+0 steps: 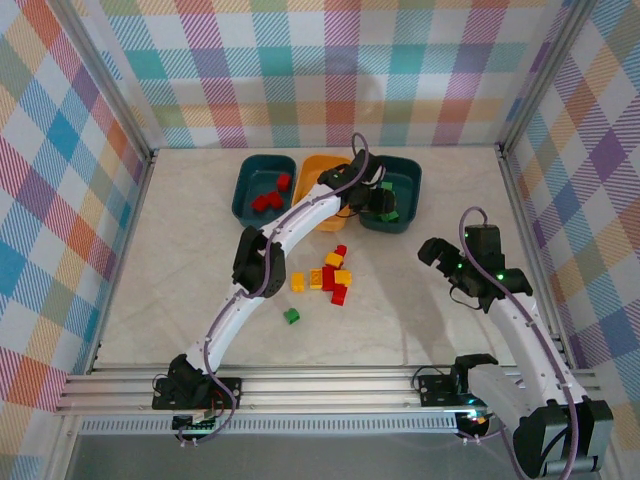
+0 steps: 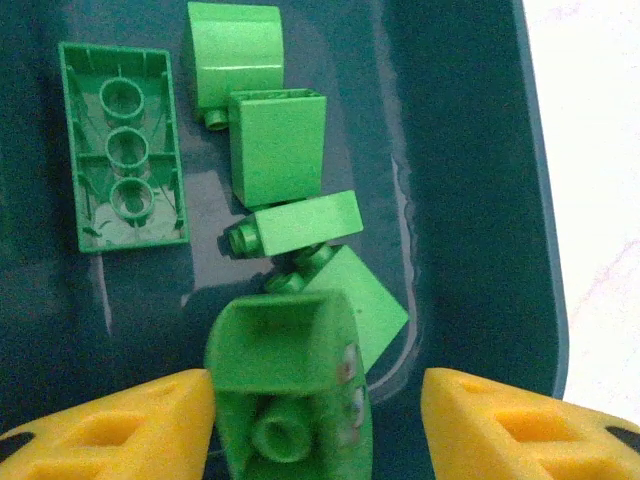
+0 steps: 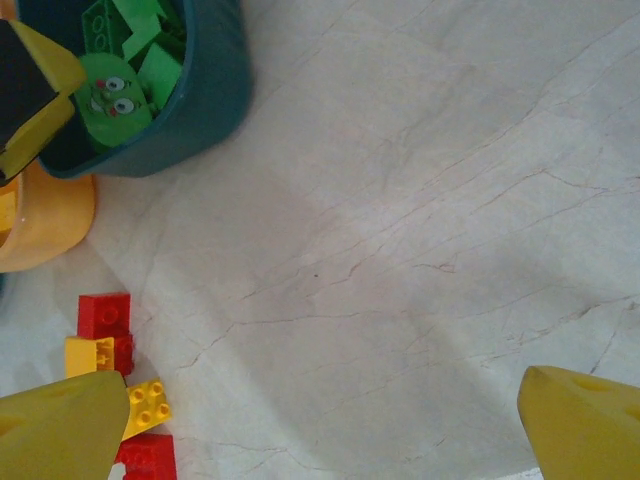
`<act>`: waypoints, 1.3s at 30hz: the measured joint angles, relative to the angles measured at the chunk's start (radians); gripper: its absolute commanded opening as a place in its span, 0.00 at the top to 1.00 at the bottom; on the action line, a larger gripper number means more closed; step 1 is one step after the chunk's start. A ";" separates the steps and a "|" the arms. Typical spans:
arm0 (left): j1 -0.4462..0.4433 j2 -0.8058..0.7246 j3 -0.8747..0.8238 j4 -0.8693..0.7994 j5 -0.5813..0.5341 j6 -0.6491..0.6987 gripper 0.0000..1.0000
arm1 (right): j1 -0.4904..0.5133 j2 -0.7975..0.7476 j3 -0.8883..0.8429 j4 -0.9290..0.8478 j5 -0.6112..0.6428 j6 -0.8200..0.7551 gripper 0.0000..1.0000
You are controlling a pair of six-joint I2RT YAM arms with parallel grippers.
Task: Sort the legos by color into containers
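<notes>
1. The left pincer (image 2: 318, 382) stands partly open over the right teal tub (image 2: 480, 200). A green brick with a face (image 2: 285, 390) sits between its fingers, with a clear gap to the right finger, so we see no grip.
2. Other green bricks (image 2: 275, 145) lie in this tub.
3. The left arm (image 1: 290, 225) stretches diagonally from its base, with its elbow bent beside the loose bricks (image 1: 330, 275).
4. The right pincer (image 3: 325, 385) is wide open and holds nothing. It hangs above the bare table (image 3: 400, 200), and its arm is folded.

Open tabletop (image 1: 420, 310) right of brick cluster (image 1: 330, 278), left arm (image 1: 285, 230) slanting across the middle, three tubs (image 1: 262, 159) along far side
</notes>
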 measured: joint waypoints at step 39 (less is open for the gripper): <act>0.566 -1.595 -1.884 0.138 -0.074 -0.424 0.06 | 1.051 1.085 0.691 0.013 0.132 -0.209 0.35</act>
